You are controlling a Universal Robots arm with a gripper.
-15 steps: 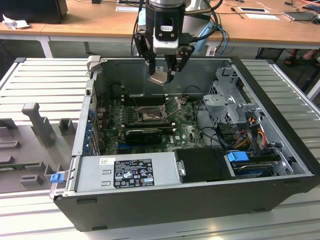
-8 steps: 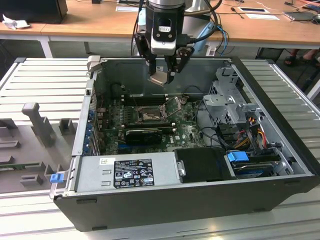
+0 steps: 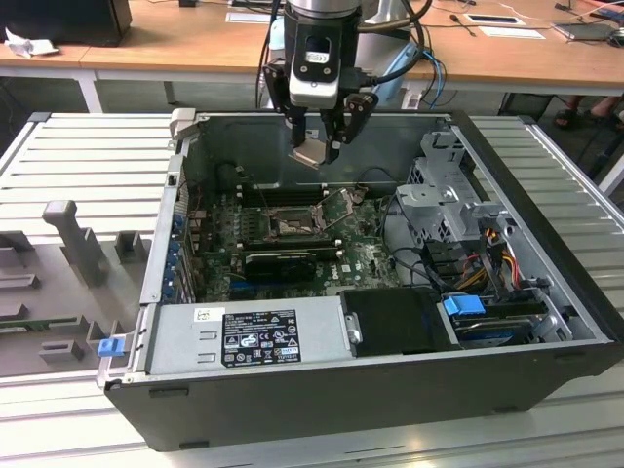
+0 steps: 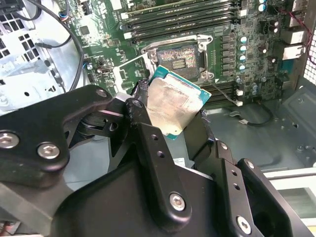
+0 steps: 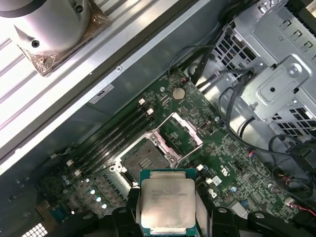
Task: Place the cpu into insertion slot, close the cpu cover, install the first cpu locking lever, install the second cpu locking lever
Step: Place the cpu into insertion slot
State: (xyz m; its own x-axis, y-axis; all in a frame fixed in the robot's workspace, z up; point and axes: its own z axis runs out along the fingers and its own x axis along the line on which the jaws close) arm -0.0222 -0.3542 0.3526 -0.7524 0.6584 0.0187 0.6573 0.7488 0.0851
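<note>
Cpu (image 5: 167, 203), just one, gripped by the jaws above one uncovered insertion slot (image 5: 144, 162).

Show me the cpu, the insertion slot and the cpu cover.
cpu (image 5: 168, 203), first wrist view, middle of its face.
insertion slot (image 5: 143, 161), first wrist view, its centre.
cpu cover (image 5: 187, 128), first wrist view, its frame edge.

You're in a lab workshop, opened black computer case (image 3: 322, 414) on your ribbed grey aluminium bench (image 3: 88, 156), long wooden desks (image 3: 175, 39) with white papers (image 3: 512, 31) behind.

Hidden: cpu (image 4: 173, 106) lower corner behind fingers (image 4: 148, 143); insertion slot (image 4: 180, 57) edge behind cpu.
</note>
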